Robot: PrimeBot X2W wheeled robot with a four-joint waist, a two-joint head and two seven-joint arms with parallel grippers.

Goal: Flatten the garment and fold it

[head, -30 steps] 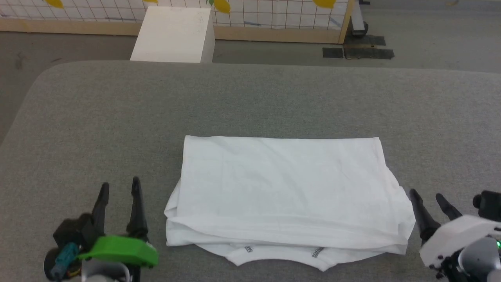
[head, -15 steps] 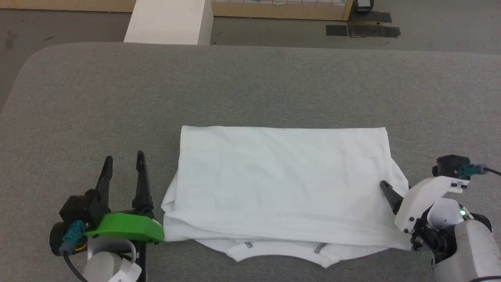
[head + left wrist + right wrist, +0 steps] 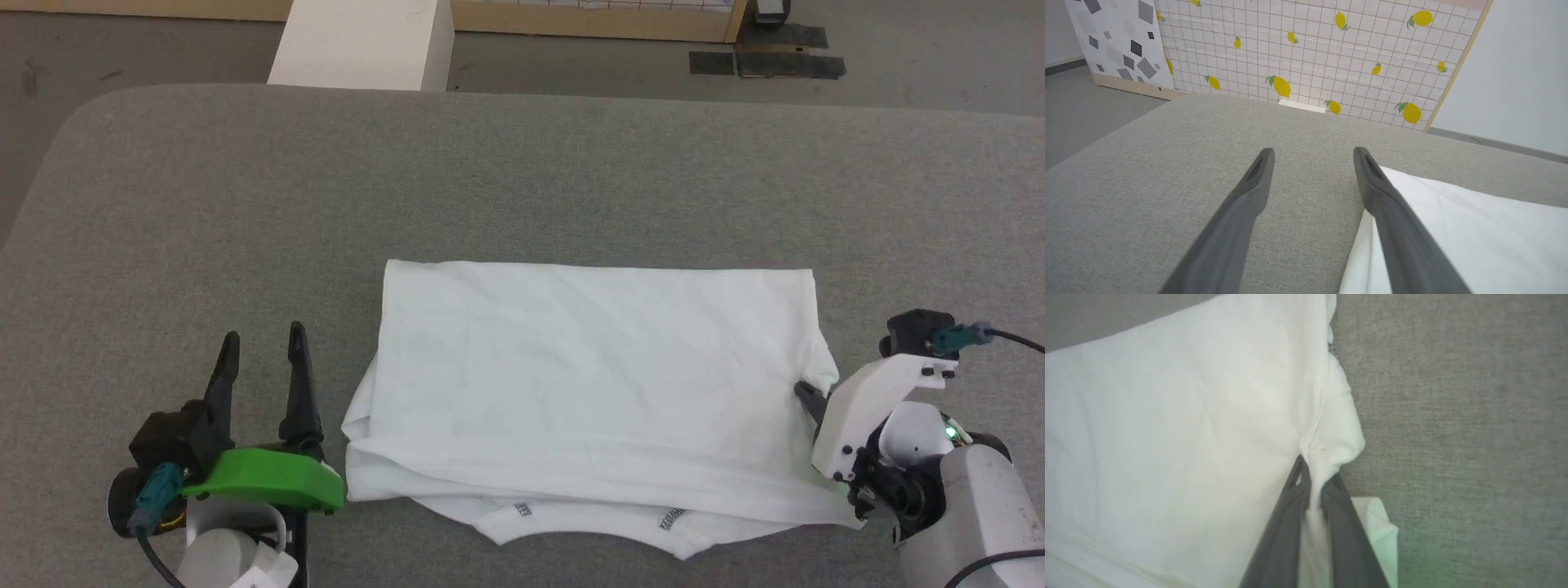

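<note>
Head view: the folded shirt (image 3: 596, 384) lies lower centre on the grey table (image 3: 522, 180), its long axis left-right and its collar toward the bottom edge, with open surface above. A white box (image 3: 363, 41) stands beyond the far edge, upper left.

Left wrist view: the left gripper (image 3: 1312, 153) is spread, just beside the shirt's edge.

Right wrist view: the right gripper (image 3: 1312, 477) pinches bunched shirt fabric.

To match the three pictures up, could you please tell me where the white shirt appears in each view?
Head view: the white shirt lies folded at lower centre.
Left wrist view: lower right corner, beside the open left hand.
Right wrist view: left and centre, its edge pinched in the shut right hand.
Shared landmark: the grey cloth surface under it.
</note>
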